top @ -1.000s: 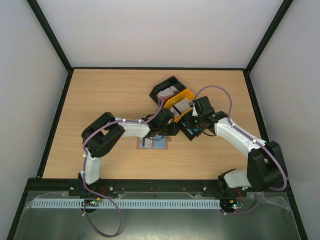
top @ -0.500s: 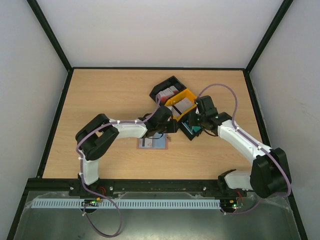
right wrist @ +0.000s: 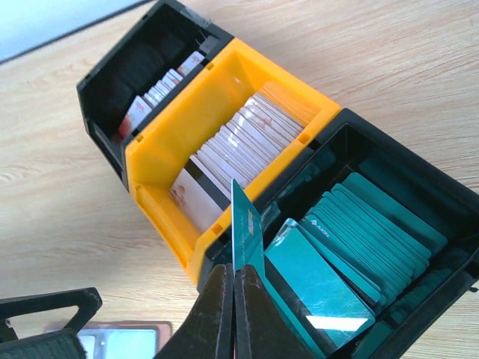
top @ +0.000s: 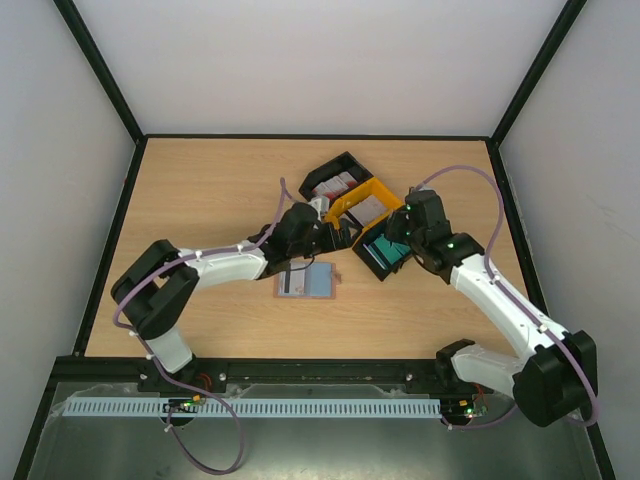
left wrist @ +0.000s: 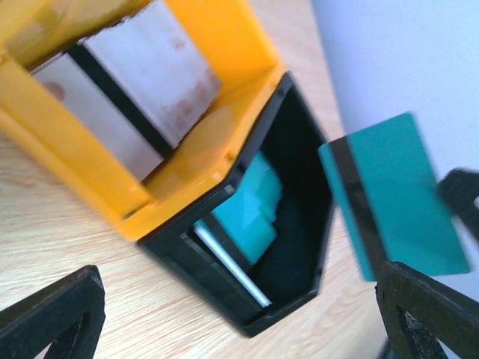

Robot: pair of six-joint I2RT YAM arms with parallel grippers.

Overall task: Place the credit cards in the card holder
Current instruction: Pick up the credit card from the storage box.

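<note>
Overhead view of a wooden table (top: 200, 200) with both arms reaching to its centre. The card holder (top: 307, 283) lies open and flat on the table, just on the near side of the left fingers (top: 335, 234). Beyond it three trays sit side by side in a slanted row: a far black tray (top: 345, 157), a yellow tray (top: 354, 196) and a near black tray (top: 372, 267). The right fingers (top: 399, 232) hang over the near black tray.

Left wrist view: the left fingers (left wrist: 52, 314) are spread wide with nothing between them, above the corner where the yellow tray (left wrist: 217, 37) meets the near black tray (left wrist: 299, 112). Whitish-grey cards (left wrist: 150, 82) with a dark stripe fill the yellow tray. Teal cards (left wrist: 251, 206) lie in the black one. A single teal card (left wrist: 393, 202) with a dark stripe is held in the air at the right, clear of the trays.

Right wrist view: the right fingers (right wrist: 233, 288) are pressed together, pinching the teal card (right wrist: 245, 228), which stands on edge between them. Below it are the far black tray (right wrist: 112, 82) with red-and-white cards (right wrist: 161, 93), the yellow tray (right wrist: 172, 120) packed with whitish-grey cards (right wrist: 239, 142), and the near black tray (right wrist: 419, 187) with teal cards (right wrist: 359, 224). A strip of the card holder (right wrist: 127, 340) shows at the bottom left.
</note>
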